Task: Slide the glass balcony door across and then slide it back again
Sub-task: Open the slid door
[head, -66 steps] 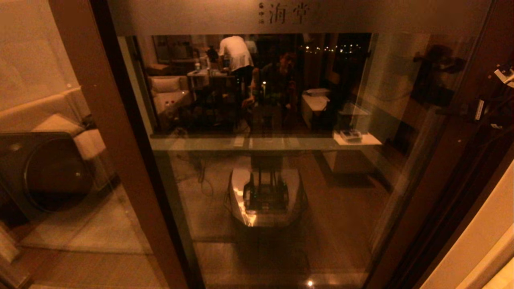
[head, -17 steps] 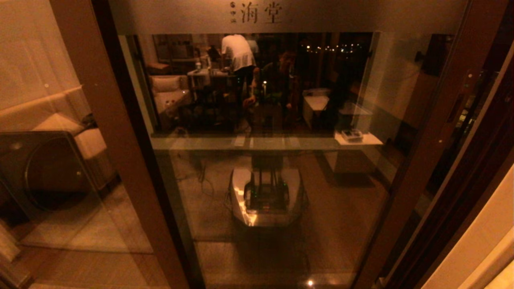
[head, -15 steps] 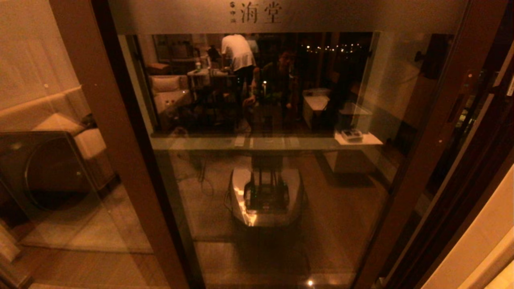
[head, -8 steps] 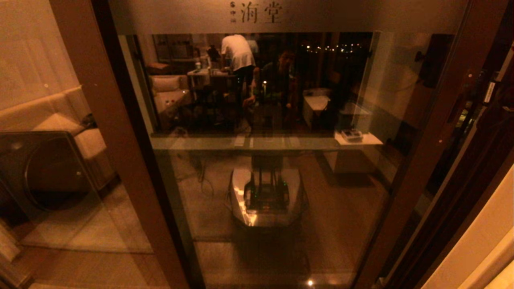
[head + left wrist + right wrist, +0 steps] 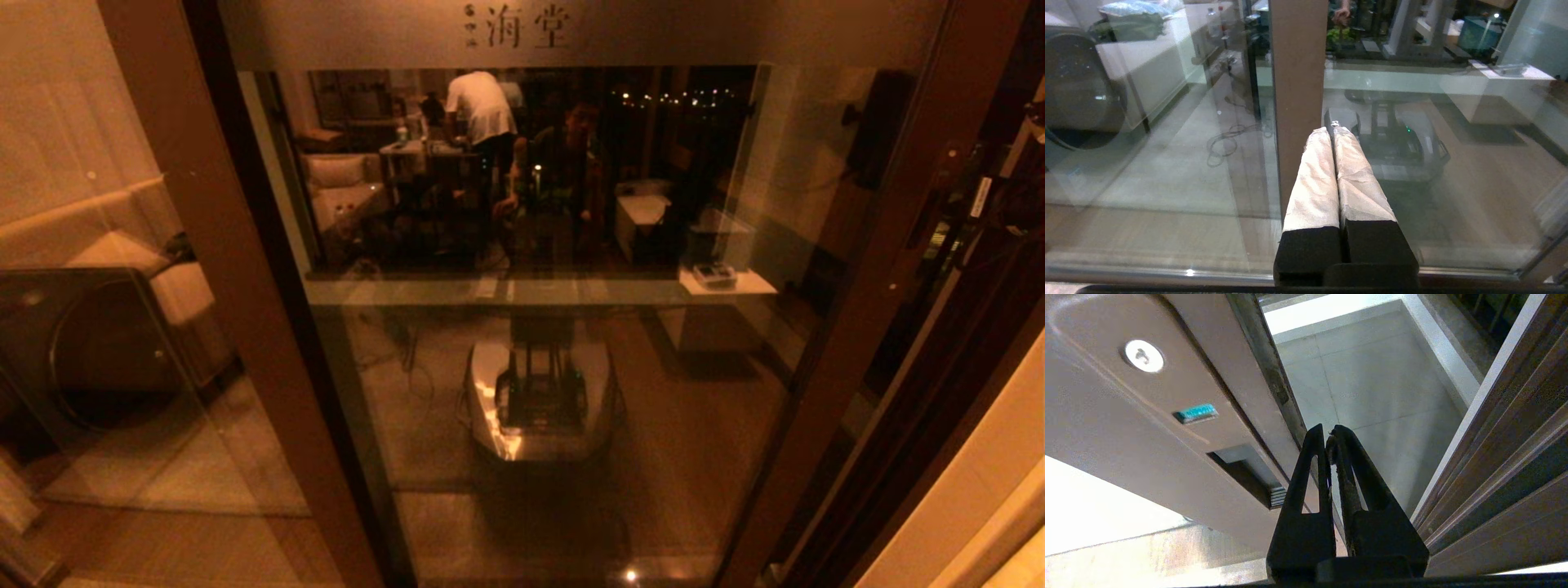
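Glass balcony door, tall brown-framed panel, frosted top band with Chinese characters, fills middle of head view. Left hand, white-wrapped fingers pressed together, faces plain brown upright. Door's handle upright at right, gap beside it. Right hand, black fingers together, beside recessed handle plate.

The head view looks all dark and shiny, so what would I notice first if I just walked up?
First, the glass balcony door filling the middle, mirroring a lit room. Its frosted top band carries Chinese characters. At the door's right edge, the shut right gripper points into the open gap beside the recessed handle; the shut left gripper faces the brown upright.
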### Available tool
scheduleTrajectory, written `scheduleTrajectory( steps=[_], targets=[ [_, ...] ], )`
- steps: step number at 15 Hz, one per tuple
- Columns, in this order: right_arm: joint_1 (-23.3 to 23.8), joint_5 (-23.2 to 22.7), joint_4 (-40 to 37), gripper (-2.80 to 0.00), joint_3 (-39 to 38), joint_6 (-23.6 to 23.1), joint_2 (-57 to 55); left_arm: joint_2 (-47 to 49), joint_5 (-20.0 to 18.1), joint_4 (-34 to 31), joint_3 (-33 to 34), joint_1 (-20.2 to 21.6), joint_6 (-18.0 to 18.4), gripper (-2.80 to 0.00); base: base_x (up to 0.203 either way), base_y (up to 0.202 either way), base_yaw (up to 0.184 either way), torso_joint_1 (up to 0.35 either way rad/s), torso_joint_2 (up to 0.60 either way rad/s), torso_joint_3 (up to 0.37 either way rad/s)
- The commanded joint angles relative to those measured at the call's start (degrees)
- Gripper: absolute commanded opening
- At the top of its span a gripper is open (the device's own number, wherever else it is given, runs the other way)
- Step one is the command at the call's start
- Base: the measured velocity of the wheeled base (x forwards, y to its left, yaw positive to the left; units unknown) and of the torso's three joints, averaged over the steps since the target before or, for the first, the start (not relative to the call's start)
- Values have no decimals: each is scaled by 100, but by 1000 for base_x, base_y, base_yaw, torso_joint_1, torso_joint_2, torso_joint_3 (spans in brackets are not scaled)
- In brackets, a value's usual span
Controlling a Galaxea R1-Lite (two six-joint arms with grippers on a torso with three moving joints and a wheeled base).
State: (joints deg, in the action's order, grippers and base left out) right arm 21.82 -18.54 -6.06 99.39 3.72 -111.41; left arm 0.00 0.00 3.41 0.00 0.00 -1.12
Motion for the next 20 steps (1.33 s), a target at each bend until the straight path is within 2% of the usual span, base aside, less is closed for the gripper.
scheduleTrajectory(
  steps=[1, 7, 12, 14, 20],
  targets=[
    [-90, -53, -3, -280, -54, 55, -9, 0, 0, 1, 123, 9, -2, -280, 0, 0, 0, 0, 0, 0],
    [-213, -53, 68, -280, -148, 103, 30, 0, 0, 1, 123, 0, -2, -280, 0, 0, 0, 0, 0, 0],
    [-126, 167, 701, -280, -11, 105, -433, 0, 0, 3, 123, 1, -2, -280, 0, 0, 0, 0, 0, 0],
    [-117, 289, 711, -280, 116, 111, -590, 0, 0, 1, 123, 0, -2, -280, 0, 0, 0, 0, 0, 0],
    [-234, 261, 711, -280, -127, 179, -416, 0, 0, 1, 123, 0, -2, -280, 0, 0, 0, 0, 0, 0]
  ],
)
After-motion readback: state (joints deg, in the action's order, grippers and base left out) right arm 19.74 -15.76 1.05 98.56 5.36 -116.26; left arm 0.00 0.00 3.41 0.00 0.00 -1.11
